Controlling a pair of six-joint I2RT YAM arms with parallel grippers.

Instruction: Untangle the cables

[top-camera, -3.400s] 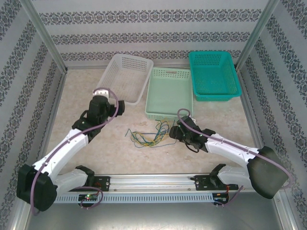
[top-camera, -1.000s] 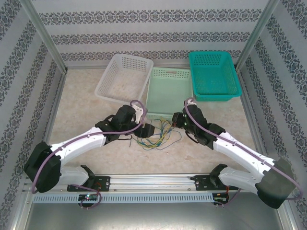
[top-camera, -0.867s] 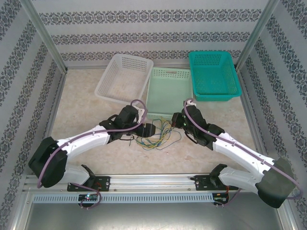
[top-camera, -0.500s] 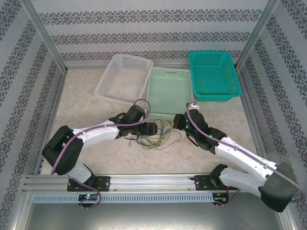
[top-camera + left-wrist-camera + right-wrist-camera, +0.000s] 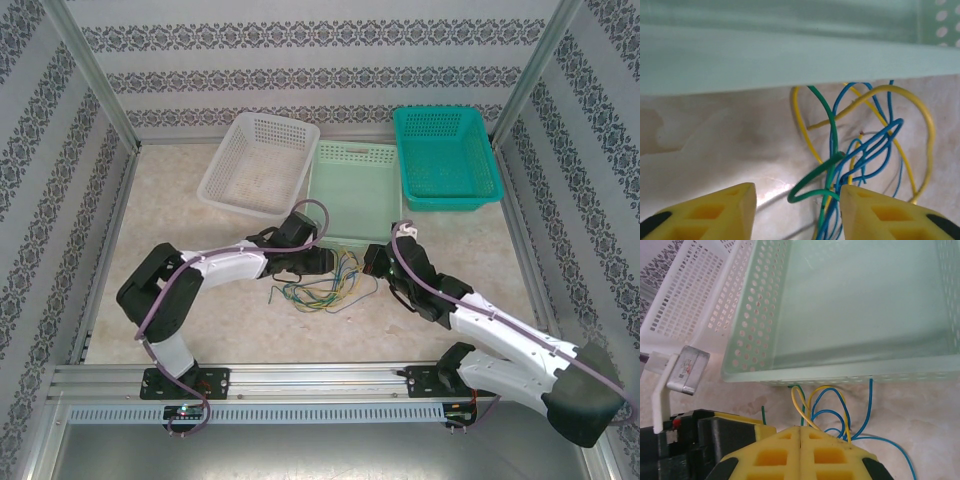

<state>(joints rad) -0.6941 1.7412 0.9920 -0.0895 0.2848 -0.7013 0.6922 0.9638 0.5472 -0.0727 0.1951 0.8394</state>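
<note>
Top view: the cables (image 5: 322,285) lie knotted on the tabletop (image 5: 180,225) before the white basket (image 5: 260,165), mint basket (image 5: 355,195) and teal basket (image 5: 445,160), all 3 empty.

Left wrist: the left gripper (image 5: 795,200) stands part-open around a green loop. I judge the wire light, limp and slippery, best pinched there.

Right wrist: the right gripper (image 5: 800,429) is closed; I cannot tell whether it pinches a strand.

Three baskets sit side by side along the table's (image 5: 180,230) far edge: left basket (image 5: 222,170), middle basket (image 5: 355,150), right basket (image 5: 440,112). Cables (image 5: 320,285) lie mid-table, just in front of the middle basket's near wall. Left gripper (image 5: 330,262) is at their left, right gripper (image 5: 372,262) at their right.
</note>
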